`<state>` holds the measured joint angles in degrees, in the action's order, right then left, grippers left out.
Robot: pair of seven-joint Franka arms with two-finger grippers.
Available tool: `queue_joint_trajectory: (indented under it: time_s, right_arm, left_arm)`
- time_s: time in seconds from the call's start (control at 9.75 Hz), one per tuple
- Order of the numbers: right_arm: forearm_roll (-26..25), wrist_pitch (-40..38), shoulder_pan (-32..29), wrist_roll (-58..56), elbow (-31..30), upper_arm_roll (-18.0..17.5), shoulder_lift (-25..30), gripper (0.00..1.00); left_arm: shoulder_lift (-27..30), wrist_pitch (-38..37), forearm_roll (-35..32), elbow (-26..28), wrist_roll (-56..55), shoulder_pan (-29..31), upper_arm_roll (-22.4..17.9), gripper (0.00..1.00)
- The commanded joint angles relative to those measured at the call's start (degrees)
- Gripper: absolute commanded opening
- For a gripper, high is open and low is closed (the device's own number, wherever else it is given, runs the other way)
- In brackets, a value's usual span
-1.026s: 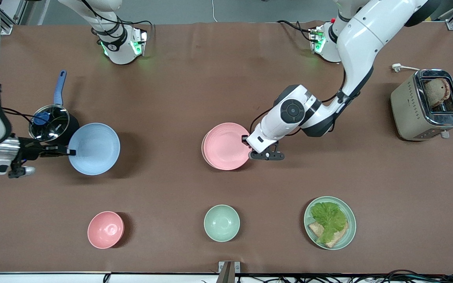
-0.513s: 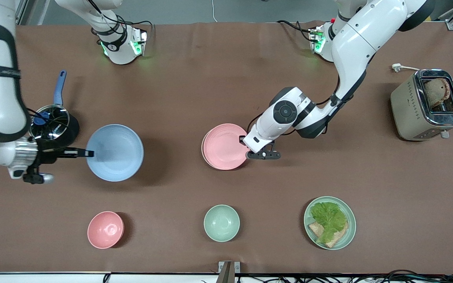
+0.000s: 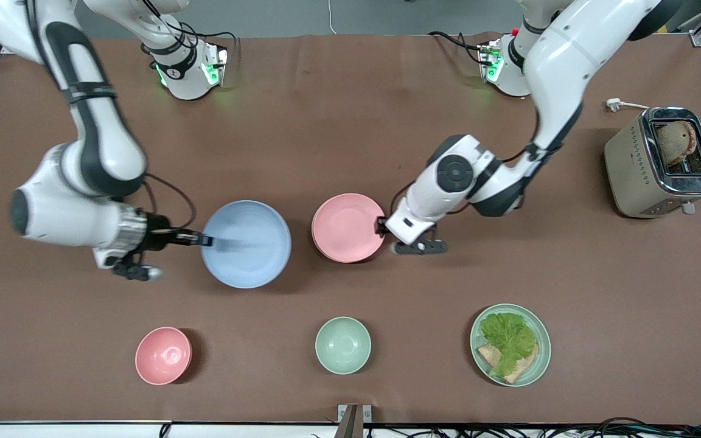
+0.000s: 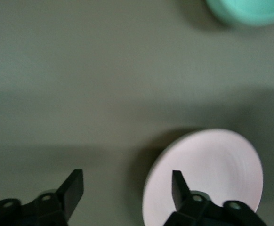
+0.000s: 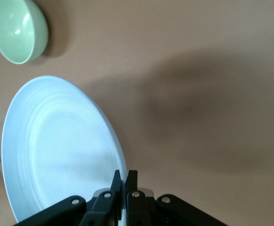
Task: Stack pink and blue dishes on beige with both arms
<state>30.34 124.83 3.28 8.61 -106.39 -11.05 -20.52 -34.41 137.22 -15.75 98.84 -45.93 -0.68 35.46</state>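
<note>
My right gripper (image 3: 204, 240) is shut on the rim of the light blue plate (image 3: 247, 244) and holds it well above the table, beside the pink plate (image 3: 347, 227) toward the right arm's end. The right wrist view shows that gripper (image 5: 126, 181) pinching the blue plate's (image 5: 57, 150) edge. The pink plate lies on the beige plate, of which only a thin pale edge (image 3: 313, 236) shows. My left gripper (image 3: 381, 226) stands open at the pink plate's rim. In the left wrist view the gripper (image 4: 126, 188) straddles the edge of the pink plate (image 4: 212, 169).
Nearer the front camera stand a small pink bowl (image 3: 163, 356), a mint-green bowl (image 3: 343, 345) and a mint-green plate (image 3: 539, 359) with lettuce and bread. A toaster (image 3: 630, 176) holding bread sits at the left arm's end.
My right arm has carried the blue plate from beside the pot toward the middle, up next to the pink plate. My left gripper has stayed at the pink plate's rim.
</note>
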Motion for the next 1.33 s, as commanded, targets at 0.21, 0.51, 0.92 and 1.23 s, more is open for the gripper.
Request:
queue_joint_trajectory:
  time_s: [0.21, 0.51, 0.92, 1.23]
  right_arm:
    - [0.5, 24.2, 0.7, 10.8, -11.5, -15.1, 1.3, 0.00]
    - [0.5, 33.2, 6.3, 13.5, -13.3, -15.3, -3.3, 0.01]
    - [0.2, 40.7, 8.6, 13.4, -17.1, -15.3, -5.7, 0.02]
    - [0.2, 43.2, 9.4, 13.2, -18.1, -15.3, -6.5, 0.07]
  left_arm:
    - [11.0, -23.2, -0.9, -11.3, 14.9, 10.3, 0.0, 1.00]
    - [20.1, -37.9, 0.1, -16.6, 24.7, 13.7, -0.1, 1.00]
    - [28.7, -42.0, 2.3, -16.8, 36.0, 5.8, -15.4, 1.00]
    - [34.0, -48.6, 10.9, -14.1, 42.0, 1.3, -26.2, 1.00]
